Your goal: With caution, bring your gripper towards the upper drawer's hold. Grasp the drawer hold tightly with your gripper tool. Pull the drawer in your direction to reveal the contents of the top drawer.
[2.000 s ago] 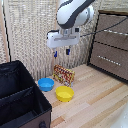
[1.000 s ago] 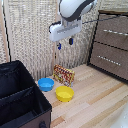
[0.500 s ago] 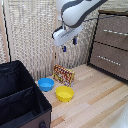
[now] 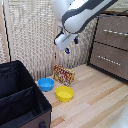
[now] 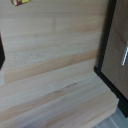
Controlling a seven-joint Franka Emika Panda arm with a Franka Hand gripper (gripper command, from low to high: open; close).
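Note:
My gripper [image 4: 71, 45] hangs in the air from the bulky white arm [image 4: 82, 15], above the wooden floor and to the exterior view's left of the brown drawer unit [image 4: 112, 45]. Its two blue-tipped fingers [image 4: 67, 50] stand apart with nothing between them. The drawer hold [image 4: 116, 32] is a thin silver bar across the topmost drawer front, well apart from the gripper. A like bar [image 4: 107, 59] sits on the drawer below. The wrist view shows the floor, the dark cabinet edge and a short piece of a silver bar [image 5: 124, 55]; which drawer it belongs to I cannot tell. The fingers are out of that view.
A blue bowl [image 4: 46, 84], a yellow bowl [image 4: 64, 93] and a colourful box [image 4: 64, 75] stand on the wooden floor [image 4: 95, 100] below the gripper. A black bin [image 4: 20, 100] fills the exterior view's lower left. A slatted screen [image 4: 30, 40] stands behind.
The arm has swung up and towards the exterior view's right, nearer the drawer unit. The gripper has tilted and stayed open.

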